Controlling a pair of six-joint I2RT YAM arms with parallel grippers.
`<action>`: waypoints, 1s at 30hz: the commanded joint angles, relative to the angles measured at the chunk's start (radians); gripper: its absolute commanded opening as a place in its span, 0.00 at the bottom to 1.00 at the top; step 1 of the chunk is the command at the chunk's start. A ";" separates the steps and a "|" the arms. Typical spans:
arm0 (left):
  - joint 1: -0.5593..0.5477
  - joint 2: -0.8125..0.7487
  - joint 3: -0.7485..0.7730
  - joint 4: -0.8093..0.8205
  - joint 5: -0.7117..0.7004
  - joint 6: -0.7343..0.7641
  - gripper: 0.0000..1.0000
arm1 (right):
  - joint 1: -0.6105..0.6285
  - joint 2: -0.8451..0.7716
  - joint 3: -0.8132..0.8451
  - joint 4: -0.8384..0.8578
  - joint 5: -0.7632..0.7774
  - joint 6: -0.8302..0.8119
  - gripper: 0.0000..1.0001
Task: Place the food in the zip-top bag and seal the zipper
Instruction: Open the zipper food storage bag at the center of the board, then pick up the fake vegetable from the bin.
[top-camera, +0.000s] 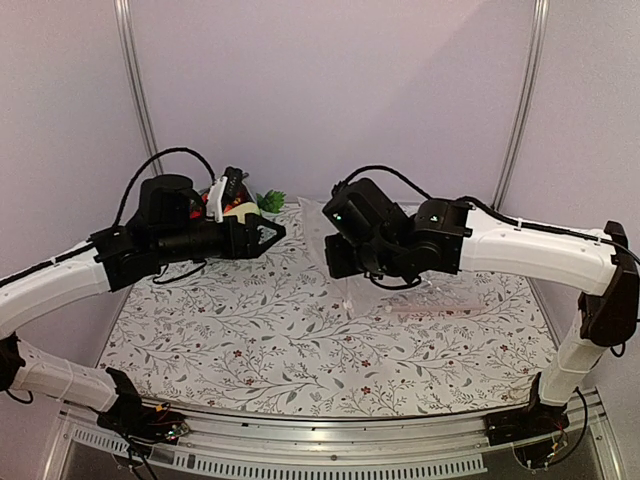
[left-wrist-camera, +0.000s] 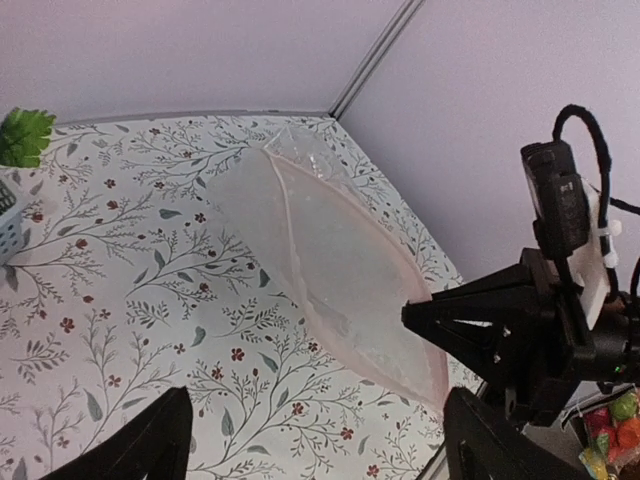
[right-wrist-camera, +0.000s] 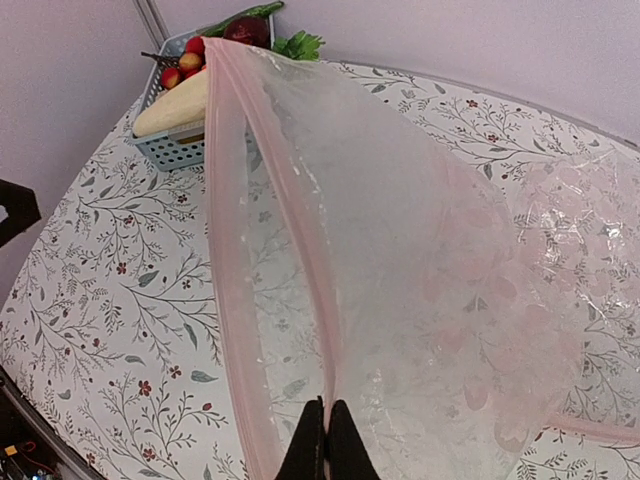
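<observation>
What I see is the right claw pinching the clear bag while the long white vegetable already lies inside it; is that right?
Not quite. The right gripper does pinch the clear bag, but the long white vegetable is not inside it: it lies in the blue basket at the far side of the table, as the right wrist view shows.

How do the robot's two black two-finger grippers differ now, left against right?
The left gripper stands wide open; the right gripper is shut. The left gripper holds nothing; the right gripper pinches the clear, crinkly plastic zip-top bag at its pinkish zipper strip. Both are black.
</observation>
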 joint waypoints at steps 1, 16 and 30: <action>0.033 -0.057 0.030 -0.216 -0.073 0.113 0.88 | -0.010 -0.003 -0.010 0.029 -0.040 0.015 0.00; 0.471 0.374 0.492 -0.570 0.008 0.463 0.89 | -0.022 -0.039 -0.011 0.054 -0.130 -0.009 0.00; 0.558 0.759 0.741 -0.483 0.021 0.651 0.90 | -0.031 -0.068 -0.037 0.088 -0.227 -0.028 0.00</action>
